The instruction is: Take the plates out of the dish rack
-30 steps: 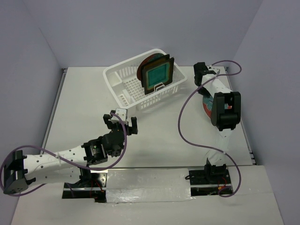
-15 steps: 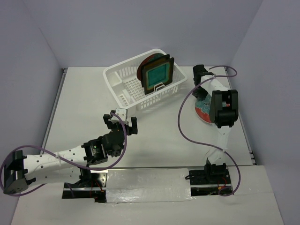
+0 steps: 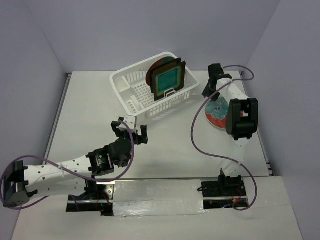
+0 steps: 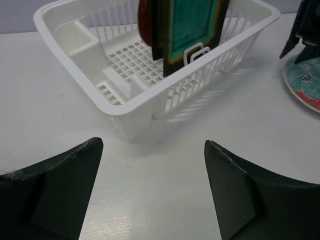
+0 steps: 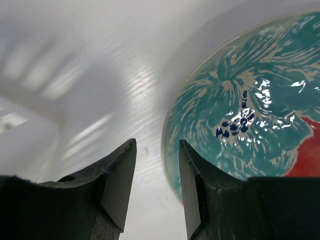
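Though narrowly parted, the right gripper (image 5: 157, 146) holds nothing, poised over the round plate (image 5: 240, 100).

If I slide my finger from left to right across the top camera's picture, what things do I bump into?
left gripper → square teal plate standing in the rack → round plate lying on the table

A white bench (image 3: 90, 110) fills the floor of a plain enclosure, closed in by a pale lavender-grey back wall (image 3: 150, 30), left wall (image 3: 25, 75) and right wall (image 3: 292, 75). The light is soft and even. A shiny strip (image 3: 160, 197), possibly tape, crosses the bench's near edge.
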`<state>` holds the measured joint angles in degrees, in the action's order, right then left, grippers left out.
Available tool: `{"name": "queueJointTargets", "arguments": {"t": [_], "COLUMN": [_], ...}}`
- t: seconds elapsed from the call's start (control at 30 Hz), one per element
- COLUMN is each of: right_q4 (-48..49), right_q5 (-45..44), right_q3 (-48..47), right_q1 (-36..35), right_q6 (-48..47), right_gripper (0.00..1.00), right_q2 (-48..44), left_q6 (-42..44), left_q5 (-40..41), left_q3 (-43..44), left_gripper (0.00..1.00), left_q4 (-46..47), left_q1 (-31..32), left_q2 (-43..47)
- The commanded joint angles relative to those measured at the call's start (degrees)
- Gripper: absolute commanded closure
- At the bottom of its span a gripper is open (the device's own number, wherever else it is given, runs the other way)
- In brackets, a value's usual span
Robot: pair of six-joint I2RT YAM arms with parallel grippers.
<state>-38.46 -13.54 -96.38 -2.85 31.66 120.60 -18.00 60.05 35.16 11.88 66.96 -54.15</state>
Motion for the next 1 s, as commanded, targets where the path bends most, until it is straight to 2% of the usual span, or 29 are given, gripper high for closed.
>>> {"name": "queueJointTargets", "arguments": {"t": [0.0,0.13,0.2,0.27,0.3,0.37,0.4,0.43,0.47,0.5,0.53,0.6,0.63,0.67,0.7,0.77,0.8,0.83,0.87,0.97], "right_q4": [1.63,-0.3,0.65,3.29,6.78,12.24,16.88,19.45,21.73,26.54,29.2,37.43,38.45,40.63,42.74,42.68,42.24,43.11,44.16,46.63], "right_q5": [2.91,4.66,5.71,7.73,10.61,16.76,21.66,23.54,25.04,26.36,29.07,33.12,34.62,34.2,33.85,32.1,31.22,31.55,31.91,28.93], "right_q3": [-1.18,1.01,5.12,9.34,14.06,19.62,24.7,27.01,29.56,34.63,37.2,45.52,47.75,50.04,54.06,57.42,58.66,60.07,61.56,67.71], "right_q1": [-0.23,0.91,1.36,1.62,1.62,1.53,1.53,1.45,0.84,0.66,0.48,-0.13,-0.57,-1.1,-1.62,-1.63,-1.63,-1.63,-1.63,-1.63], "right_q6": [-2.13,-3.27,-3.19,-3.1,-2.23,-1.95,-1.52,-1.6,-1.51,-1.25,-0.29,0.24,-0.28,-0.8,-1.33,-4.3,-5.2,-6.34,-6.17,-3.54], "right_gripper": [0.52,0.51,0.51,0.48,0.46,0.4,0.39,0.39,0.39,0.39,0.4,0.41,0.43,0.45,0.45,0.48,0.54,0.55,0.55,0.51], "right_q2": [-10.19,-17.21,-20.38,-27.06,-29.43,-36.9,-39.36,-44.34,-46.92,-49.64,-55.06,-60.01,-64.82,-67.31,-70.12,-77.5,-82.84,-85.59,-88.23,-97.55], "left_q6": [3.05,-1.15,0.23,5.67,7.87,12.54,12.81,12.99,13.69,14.56,15.44,15.1,12.84,11.68,11.32,12.28,13.5,14.04,15.09,21.06], "left_q5": [-5.28,-6.62,-8.36,-13.28,-14.51,-13.39,-14.69,-17.14,-26.73,-32.92,-38.11,-48.82,-51.67,-54.75,-61.83,-66.8,-68.47,-68.66,-68.49,-69.01], "left_q3": [0.26,5.17,6.24,9.47,11.84,22.11,26.24,34.54,37.76,40.14,44.43,48.41,52.34,54.56,56.23,60.45,61.77,61.09,60.04,59.24], "left_gripper": [0.05,0.06,0.05,0.04,0.08,0.08,0.1,0.12,0.12,0.12,0.12,0.09,0.1,0.13,0.21,0.33,0.35,0.33,0.24,0.24], "left_q4": [5.34,-2.11,-1.0,0.07,-1.14,-8.07,-12.54,-20.24,-21.88,-22.51,-23.47,-24.36,-24.71,-26.1,-26.47,-26.73,-25.95,-23.68,-21.31,-16.55], "left_q1": [0.28,0.28,0.28,-0.07,-0.16,-1.21,-3.74,-5.24,-7.17,-9.19,-13.3,-17.98,-23.22,-25.97,-30.79,-34.16,-36.44,-36.98,-37.34,-37.43], "left_q2": [2.03,3.17,3.52,2.22,-1.45,-6.73,-12.07,-14.38,-15.8,-17.46,-18.09,-20.54,-21.86,-23.18,-26.24,-31.16,-32.5,-33.47,-34.69,-38.12]}}
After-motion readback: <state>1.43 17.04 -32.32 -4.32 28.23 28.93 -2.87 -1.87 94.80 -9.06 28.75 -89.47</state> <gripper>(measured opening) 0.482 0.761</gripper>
